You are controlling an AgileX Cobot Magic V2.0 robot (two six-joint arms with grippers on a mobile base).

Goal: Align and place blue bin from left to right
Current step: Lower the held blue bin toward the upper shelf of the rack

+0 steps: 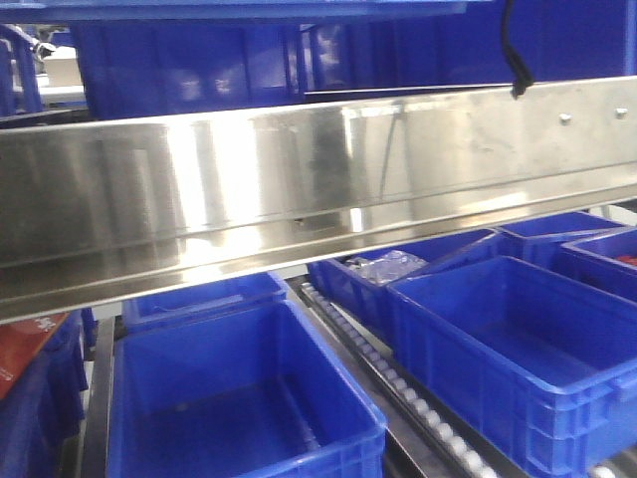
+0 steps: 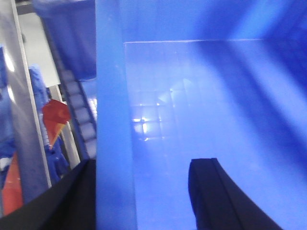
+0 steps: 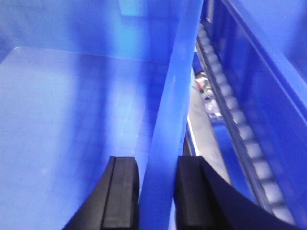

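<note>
While the right gripper (image 3: 156, 191) is clamped on one side wall of the blue bin (image 3: 72, 120) — one black finger inside, one outside, both pressed to the plastic — the left gripper (image 2: 144, 191) straddles the opposite wall with its jaws apart, the inner finger (image 2: 216, 196) standing clear of the wall over the bin's floor. Beyond the right gripper's wall run a roller track (image 3: 240, 134) and a neighbouring bin (image 3: 268, 72); beyond the other, a grey metal strip (image 2: 29, 120) and a red object (image 2: 56, 115).
</note>
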